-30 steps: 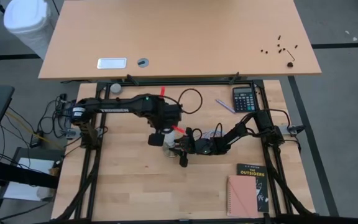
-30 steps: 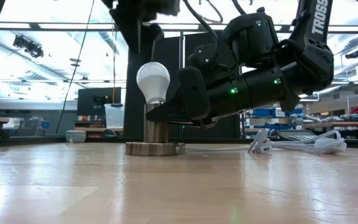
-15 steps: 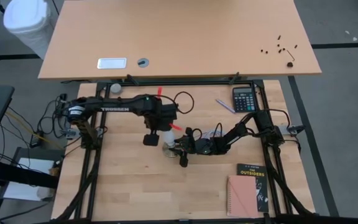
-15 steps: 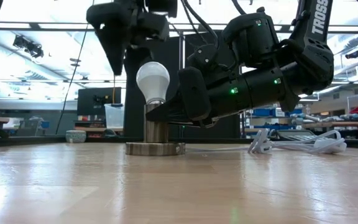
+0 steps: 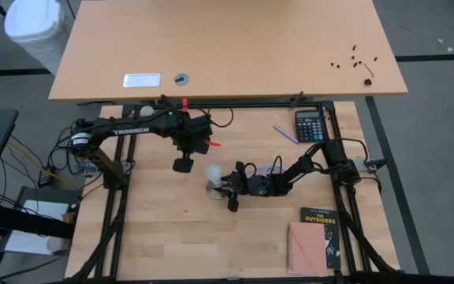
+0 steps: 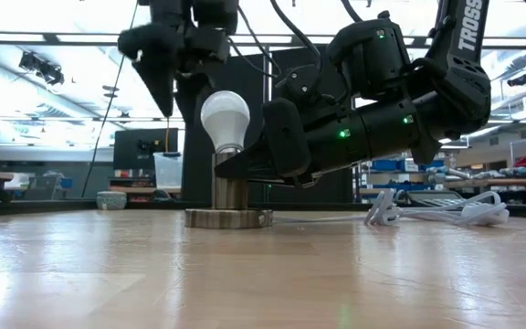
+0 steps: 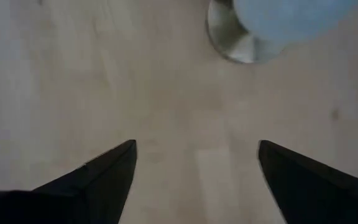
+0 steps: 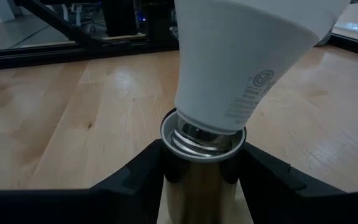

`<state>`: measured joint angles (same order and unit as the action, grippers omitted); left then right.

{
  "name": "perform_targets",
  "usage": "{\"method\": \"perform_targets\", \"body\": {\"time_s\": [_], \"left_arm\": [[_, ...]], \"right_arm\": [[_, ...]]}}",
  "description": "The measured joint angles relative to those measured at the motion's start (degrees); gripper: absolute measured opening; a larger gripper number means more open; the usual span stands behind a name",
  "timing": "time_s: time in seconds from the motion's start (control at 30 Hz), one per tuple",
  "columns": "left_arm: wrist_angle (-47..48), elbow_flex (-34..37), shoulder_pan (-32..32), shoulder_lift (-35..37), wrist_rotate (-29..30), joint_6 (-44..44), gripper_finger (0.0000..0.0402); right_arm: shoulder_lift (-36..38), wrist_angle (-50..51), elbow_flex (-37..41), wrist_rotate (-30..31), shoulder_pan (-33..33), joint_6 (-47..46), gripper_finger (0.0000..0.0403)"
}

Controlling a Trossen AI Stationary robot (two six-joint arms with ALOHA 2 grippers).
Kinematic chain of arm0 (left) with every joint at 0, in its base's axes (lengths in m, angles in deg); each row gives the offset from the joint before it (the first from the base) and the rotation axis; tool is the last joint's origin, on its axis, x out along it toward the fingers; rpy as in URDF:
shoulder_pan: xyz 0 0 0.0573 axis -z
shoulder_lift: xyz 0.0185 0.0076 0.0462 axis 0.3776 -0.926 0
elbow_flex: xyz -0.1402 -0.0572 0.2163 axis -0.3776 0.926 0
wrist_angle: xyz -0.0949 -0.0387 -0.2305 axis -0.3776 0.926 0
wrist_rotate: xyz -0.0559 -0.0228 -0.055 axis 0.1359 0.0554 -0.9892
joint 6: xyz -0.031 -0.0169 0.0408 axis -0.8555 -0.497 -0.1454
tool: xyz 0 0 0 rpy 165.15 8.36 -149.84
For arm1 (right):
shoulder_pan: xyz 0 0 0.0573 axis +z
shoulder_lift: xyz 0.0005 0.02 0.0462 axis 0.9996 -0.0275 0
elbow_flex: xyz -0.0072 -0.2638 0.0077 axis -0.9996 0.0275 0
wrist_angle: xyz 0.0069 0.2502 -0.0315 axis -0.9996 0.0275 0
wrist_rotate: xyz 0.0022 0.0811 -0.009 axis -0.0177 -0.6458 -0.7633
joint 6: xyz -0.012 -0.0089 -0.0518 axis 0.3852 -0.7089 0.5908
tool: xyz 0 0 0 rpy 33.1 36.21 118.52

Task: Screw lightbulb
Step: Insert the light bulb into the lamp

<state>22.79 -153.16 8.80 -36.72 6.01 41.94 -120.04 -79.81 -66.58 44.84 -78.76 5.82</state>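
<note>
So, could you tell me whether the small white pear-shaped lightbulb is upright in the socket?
Not upright: the small white pear-shaped lightbulb sits tilted in the silvery metal socket, threads partly showing.

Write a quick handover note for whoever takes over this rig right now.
Left gripper: jaws open, empty, up and off to the side of the lightbulb.
Right gripper: low at the table, jaws closed on the socket, steadying it.
Lightbulb leans in the socket on the table; thread shows above the rim.
Left to do: check whether it is fully seated, then release the socket.
</note>
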Motion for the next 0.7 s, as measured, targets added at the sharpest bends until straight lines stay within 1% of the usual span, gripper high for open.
{"method": "perform_targets", "body": {"time_s": [0.1, 0.17, 0.23, 0.43, 0.57, 0.7], "left_arm": [[-0.8, 0.0, 0.3, -0.3, 4.1, 9.0, 0.0340], [-1.3, 0.0, 0.6, -0.5, 4.9, 16.4, 0.0340], [-2.4, 0.1, 1.1, -0.7, 4.9, 24.6, 0.0339], [-5.1, 0.0, 3.2, -1.4, 2.4, 46.0, 0.0339], [-9.2, 0.0, 5.0, -2.2, 2.3, 54.6, 0.0339], [-12.0, 0.0, 6.7, -3.1, 2.9, 61.1, 0.0339]], "right_arm": [[0.0, -0.2, 0.0, 0.0, 0.0, 0.0, 0.0186], [0.0, -0.2, 0.0, 0.0, 0.0, 0.0, 0.0186], [0.0, -0.2, 0.0, 0.0, 0.0, -0.2, 0.0186], [0.0, -0.2, 0.0, 0.0, 0.0, -0.1, 0.0186], [0.0, -0.1, 0.0, 0.0, 0.0, 0.0, 0.0186], [0.0, -0.1, 0.0, 0.0, 0.0, 0.0, 0.0186]]}}
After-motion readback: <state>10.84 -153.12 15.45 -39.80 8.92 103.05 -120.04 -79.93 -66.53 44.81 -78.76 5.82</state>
